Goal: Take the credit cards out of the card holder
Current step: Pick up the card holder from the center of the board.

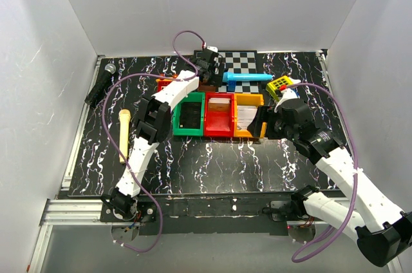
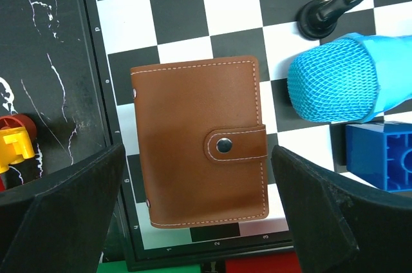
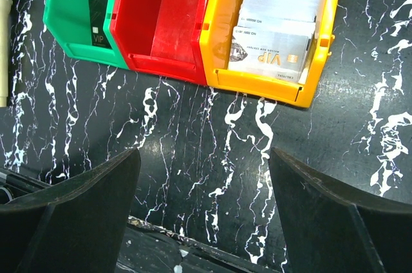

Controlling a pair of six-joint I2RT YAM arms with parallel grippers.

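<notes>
card holder [image 2: 198, 141] snapped shut on chessboard [image 2: 187, 9]

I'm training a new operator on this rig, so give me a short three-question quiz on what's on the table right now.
1. True or false: the card holder is closed, with its snap fastened.
2. The card holder lies on: A) the chessboard; B) the red bin; C) the bare table.
3. Which colour of bin holds the silver VIP cards?
Key: 1 true; 2 A; 3 the yellow bin.
</notes>
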